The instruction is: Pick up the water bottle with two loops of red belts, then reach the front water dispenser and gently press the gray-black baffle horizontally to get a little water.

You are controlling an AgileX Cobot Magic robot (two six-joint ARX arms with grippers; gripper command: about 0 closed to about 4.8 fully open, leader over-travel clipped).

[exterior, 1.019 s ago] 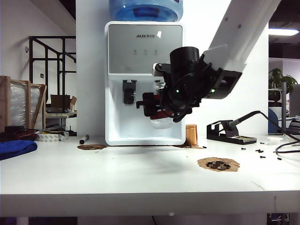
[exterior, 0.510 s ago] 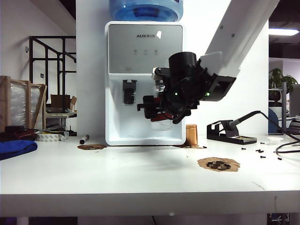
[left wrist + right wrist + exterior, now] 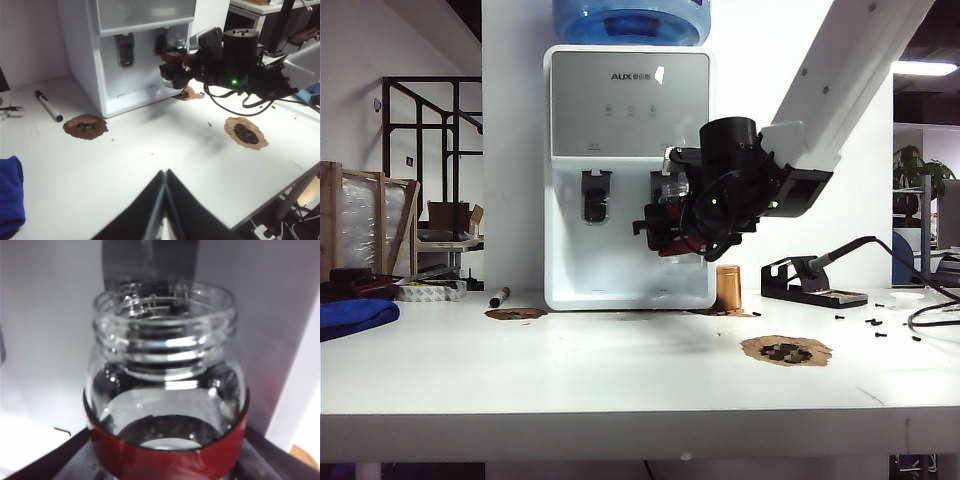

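Observation:
The white water dispenser [image 3: 620, 265] stands at the table's back, seen also in the left wrist view [image 3: 95, 75]. My right gripper [image 3: 665, 228] is shut on the water bottle [image 3: 669, 190], fingers over its red bands, and holds it upright at the right-hand tap. In the right wrist view the bottle [image 3: 165, 365] fills the frame, held by the right gripper [image 3: 167, 462]. A gray-black baffle [image 3: 150, 260] stands just behind its open mouth; contact cannot be told. The left tap's baffle [image 3: 595, 205] is free. My left gripper [image 3: 165, 172] hangs shut over the table's near side, holding nothing.
A copper cylinder [image 3: 727, 287] stands beside the dispenser's right foot. A soldering iron stand [image 3: 815, 282] and loose screws lie to the right. Brown cork patches [image 3: 786, 350] [image 3: 515, 313], a marker [image 3: 500, 296] and a blue cloth [image 3: 355, 317] lie on the table.
My right gripper has carried the bottle to the right, from between the two taps to the right-hand tap. The left arm has kept still.

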